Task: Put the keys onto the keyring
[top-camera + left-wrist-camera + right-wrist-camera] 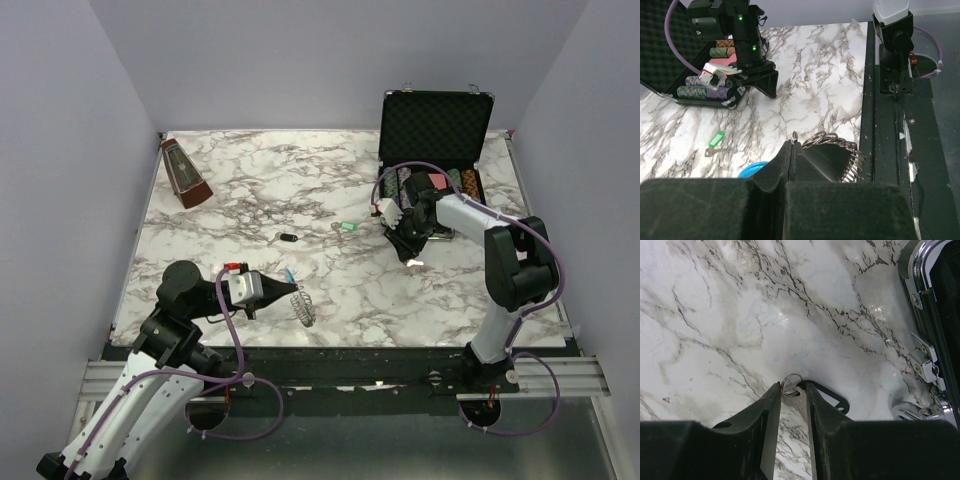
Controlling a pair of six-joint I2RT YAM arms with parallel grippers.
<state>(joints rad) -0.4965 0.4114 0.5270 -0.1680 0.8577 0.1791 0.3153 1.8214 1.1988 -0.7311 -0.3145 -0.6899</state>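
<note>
My left gripper [293, 292] is shut on a small ring of the keyring [305, 309], a loop of silvery links, and holds it near the table's front. In the left wrist view the gripper [791, 144] pinches that ring, with the keyring's links [836, 140] to the right and its blue section [752, 170] to the left. My right gripper [410, 252] is down at the table by the case. In the right wrist view it [792, 387] is part open around a silver key [796, 398] with a black head [836, 400]. A green key [347, 227] and a black key [288, 238] lie mid-table.
An open black case [435, 125] with striped poker chips [440, 184] stands at the back right, close to my right gripper; its chrome edge shows in the right wrist view [920, 270]. A brown metronome [186, 174] stands at the back left. The green key also shows in the left wrist view [716, 140].
</note>
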